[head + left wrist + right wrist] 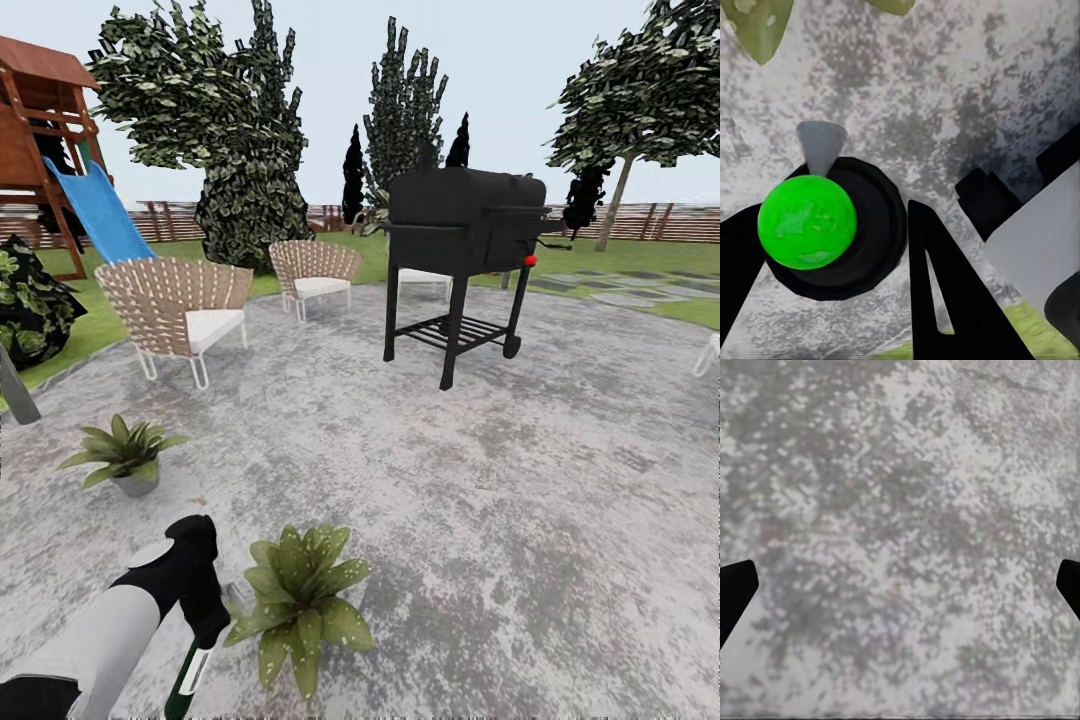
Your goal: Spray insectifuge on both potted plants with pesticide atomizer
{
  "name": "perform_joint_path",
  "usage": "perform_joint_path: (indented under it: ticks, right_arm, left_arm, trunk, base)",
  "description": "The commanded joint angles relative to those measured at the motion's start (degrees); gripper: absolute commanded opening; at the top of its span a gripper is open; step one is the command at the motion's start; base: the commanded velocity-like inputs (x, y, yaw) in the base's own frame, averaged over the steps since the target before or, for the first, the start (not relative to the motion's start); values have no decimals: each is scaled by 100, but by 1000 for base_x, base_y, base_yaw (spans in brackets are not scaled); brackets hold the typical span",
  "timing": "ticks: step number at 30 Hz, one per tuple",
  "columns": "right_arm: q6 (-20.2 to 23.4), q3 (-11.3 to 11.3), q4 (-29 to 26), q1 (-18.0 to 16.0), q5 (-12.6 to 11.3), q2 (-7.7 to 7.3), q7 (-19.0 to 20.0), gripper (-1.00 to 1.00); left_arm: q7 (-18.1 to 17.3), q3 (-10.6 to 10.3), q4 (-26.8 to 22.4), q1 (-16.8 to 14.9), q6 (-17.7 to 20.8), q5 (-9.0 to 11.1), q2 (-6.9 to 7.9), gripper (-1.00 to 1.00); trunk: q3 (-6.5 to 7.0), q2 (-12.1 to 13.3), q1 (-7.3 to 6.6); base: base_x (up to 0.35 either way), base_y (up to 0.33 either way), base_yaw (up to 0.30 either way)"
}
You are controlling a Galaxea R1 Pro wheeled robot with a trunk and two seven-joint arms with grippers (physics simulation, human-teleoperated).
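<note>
My left gripper [207, 618] is shut on the pesticide atomizer [189, 676], a dark green bottle with a white band that hangs low over the stone patio. In the left wrist view the atomizer [808, 222] shows end-on between the black fingers [945, 300], with a bright green round part, a black collar and a grey nozzle. One potted plant [300, 598] stands just right of the atomizer, and pale specks dot its leaves. The other potted plant [126, 456] sits further back on the left in a grey pot. My right gripper [900, 592] is open above bare patio stone.
A black grill [462, 262] on legs stands mid-patio ahead. Two wicker chairs [180, 305] are at the back left, with a slide [100, 210] and lawn behind them. A dark bush [30, 305] is at the left edge. A wooden fence [650, 222] runs along the back.
</note>
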Motion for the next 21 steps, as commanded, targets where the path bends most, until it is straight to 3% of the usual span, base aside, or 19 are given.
perform_joint_path:
  ticks: [1, 5, 11, 21]
  right_arm:
    - [-20, -40, 7, -5, 66, 1, -16, 100]
    - [-18, -43, 7, -6, 65, 1, -16, 100]
    - [-20, -61, 7, -5, 61, 1, -24, 100]
    - [-11, -62, 7, -6, 61, -4, -25, 100]
  left_arm:
    - [-56, -35, -8, -17, 61, -19, 6, -100]
    - [-68, -38, -14, -49, 76, -30, -16, -100]
    - [-60, -38, -15, -71, 116, -31, -55, -100]
    - [-18, -38, -8, -46, 138, -31, -86, -100]
  trunk:
    - [-6, -2, -3]
    - [-6, -2, -3]
    - [-6, -2, -3]
    - [-6, -2, -3]
  base:
    - [-254, 95, -1]
    - [-226, 203, 0]
    - [-27, 297, -12]
    - [-22, 306, -244]
